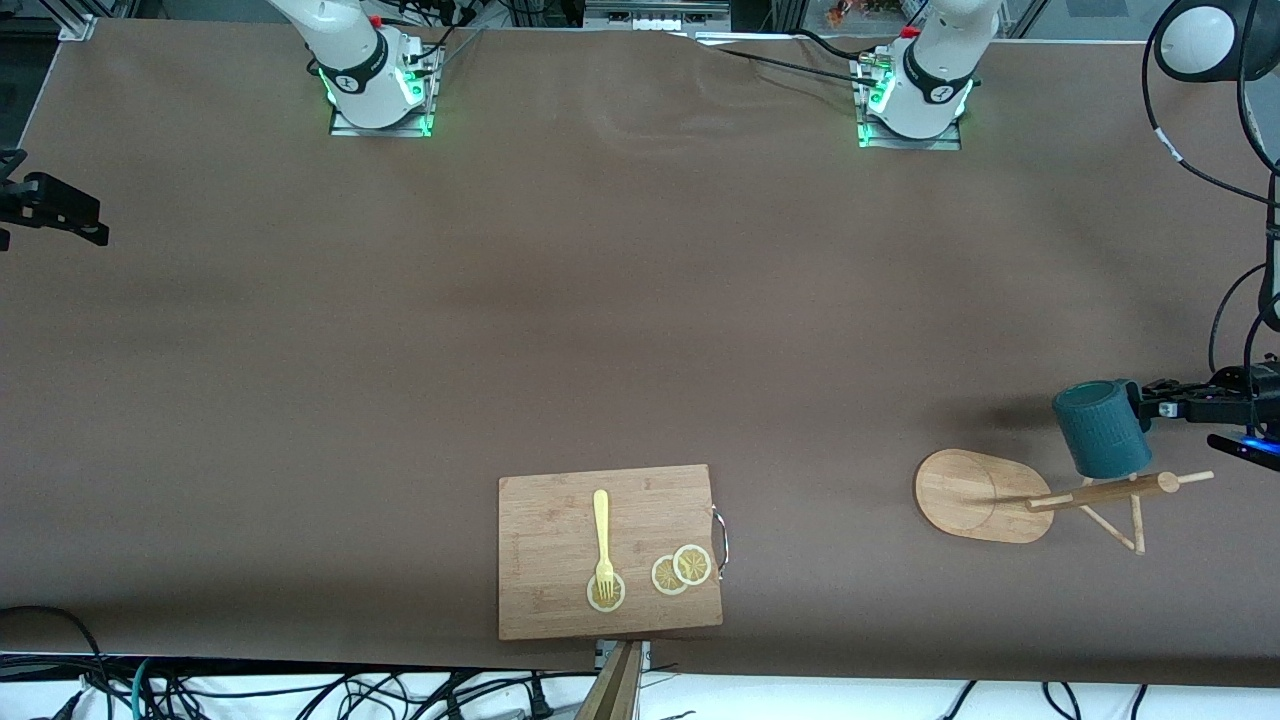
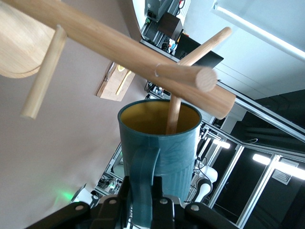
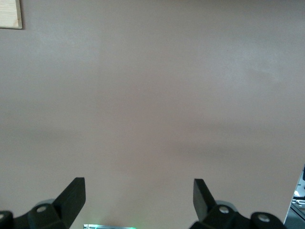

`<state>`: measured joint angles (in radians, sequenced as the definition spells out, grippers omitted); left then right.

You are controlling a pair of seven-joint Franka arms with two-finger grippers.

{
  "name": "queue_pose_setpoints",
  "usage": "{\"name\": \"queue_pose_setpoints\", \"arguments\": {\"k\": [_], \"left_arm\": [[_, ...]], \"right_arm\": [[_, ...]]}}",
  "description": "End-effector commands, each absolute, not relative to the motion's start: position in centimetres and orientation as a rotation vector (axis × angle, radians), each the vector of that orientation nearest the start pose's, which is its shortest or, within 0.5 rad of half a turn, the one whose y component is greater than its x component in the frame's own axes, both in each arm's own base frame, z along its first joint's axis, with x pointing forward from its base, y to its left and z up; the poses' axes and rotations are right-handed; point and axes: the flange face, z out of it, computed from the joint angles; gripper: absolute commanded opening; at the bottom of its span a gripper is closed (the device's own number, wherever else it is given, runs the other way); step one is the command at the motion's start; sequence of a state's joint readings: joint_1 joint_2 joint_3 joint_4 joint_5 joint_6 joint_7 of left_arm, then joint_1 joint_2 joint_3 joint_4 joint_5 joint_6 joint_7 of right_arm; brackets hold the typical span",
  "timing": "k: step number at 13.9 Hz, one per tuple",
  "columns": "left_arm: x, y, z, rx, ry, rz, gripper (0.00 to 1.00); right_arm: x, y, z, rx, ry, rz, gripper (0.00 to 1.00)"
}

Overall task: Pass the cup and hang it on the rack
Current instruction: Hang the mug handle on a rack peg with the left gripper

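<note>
- The left gripper (image 1: 1148,402) is hovering in the air at the left arm's end of the table, over the bare brown tabletop (image 1: 640,330) just beside the rack.
- Its fingers (image 2: 125,194) are pressing together on the side handle of the small dark teal-blue mug with the yellow-ochre inside (image 1: 1101,428), pinching it firmly.
- The mug (image 2: 159,143) is hanging clear of the table, above the light wooden mug tree with the oval flat base (image 1: 985,495).
- In the left wrist view, one thin dowel peg (image 2: 174,112) is reaching into the mug's open mouth; whether it is touching the inner wall cannot be told.
- The central post of the mug tree (image 2: 119,47) is passing just beside the mug's rim.
- The right gripper (image 3: 139,196) is waiting over bare tabletop, its fingers spread wide and holding nothing.
- A rectangular wooden cutting board (image 1: 610,550) is lying near the front camera's edge of the table, well apart from the mug tree.
- A pale yellow fork (image 1: 602,545) and three round lemon slices (image 1: 682,570) are resting on the board.
</note>
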<state>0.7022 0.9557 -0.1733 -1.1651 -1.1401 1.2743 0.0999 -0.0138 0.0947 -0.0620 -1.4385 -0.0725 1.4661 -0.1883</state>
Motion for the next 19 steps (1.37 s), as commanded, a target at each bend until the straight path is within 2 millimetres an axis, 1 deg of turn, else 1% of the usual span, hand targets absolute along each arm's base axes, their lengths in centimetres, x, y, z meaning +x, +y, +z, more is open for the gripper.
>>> {"name": "queue_pose_setpoints", "arguments": {"k": [1,2,3,4,5,7,8,10,11,13,14,15,16,17,18,19], "left_arm": [[65.3,29.4,25.6,1.552,0.5,-0.268,0.0],[65.2,29.6,25.5,1.554,0.507,-0.267,0.0],[65.1,29.7,25.0,1.55,0.511,-0.269,0.09],[65.0,29.8,24.5,1.546,0.516,-0.275,0.43],[64.9,30.0,24.5,1.555,0.509,-0.266,0.99],[64.4,31.2,24.9,1.592,0.512,-0.252,1.0],[64.4,31.5,25.6,1.641,0.503,-0.256,1.0],[64.3,31.8,28.2,1.758,0.452,-0.282,1.0],[64.0,31.4,29.2,1.826,0.418,-0.332,1.0],[63.2,30.3,33.2,1.993,0.354,-0.428,1.0],[63.0,29.3,34.4,2.062,0.326,-0.48,1.0],[63.1,27.8,35.9,2.166,0.301,-0.534,1.0],[63.3,25.9,38.4,2.314,0.271,-0.583,1.0],[63.7,23.4,40.6,2.456,0.232,-0.634,1.0],[64.1,21.1,42.3,2.57,0.196,-0.672,1.0],[64.3,19.6,43.2,2.655,0.173,-0.704,1.0]], "right_arm": [[57.2,-5.3,62.8,-3.188,-0.157,0.107,1.0],[57.2,-5.2,62.8,-3.188,-0.157,0.107,1.0],[57.2,-5.1,62.8,-3.188,-0.157,0.107,1.0],[57.2,-5.2,62.8,-3.188,-0.157,0.107,1.0],[57.2,-5.2,62.8,-3.188,-0.157,0.107,1.0],[57.2,-5.0,62.8,-3.187,-0.162,0.11,1.0],[57.2,-4.9,62.8,-3.187,-0.167,0.107,1.0],[57.2,-5.2,62.8,-3.188,-0.16,0.105,1.0],[57.2,-5.5,62.8,-3.189,-0.153,0.105,1.0],[57.2,-5.6,63.1,-3.19,-0.152,0.096,1.0],[57.2,-5.6,63.0,-3.189,-0.15,0.098,1.0],[57.2,-5.6,63.0,-3.19,-0.148,0.098,1.0],[57.2,-5.6,63.1,-3.19,-0.147,0.096,1.0],[57.2,-5.6,63.1,-3.19,-0.128,0.095,1.0],[57.2,-5.6,63.1,-3.187,-0.085,0.093,1.0],[57.2,-5.6,63.0,-3.188,-0.065,0.097,1.0]]}}
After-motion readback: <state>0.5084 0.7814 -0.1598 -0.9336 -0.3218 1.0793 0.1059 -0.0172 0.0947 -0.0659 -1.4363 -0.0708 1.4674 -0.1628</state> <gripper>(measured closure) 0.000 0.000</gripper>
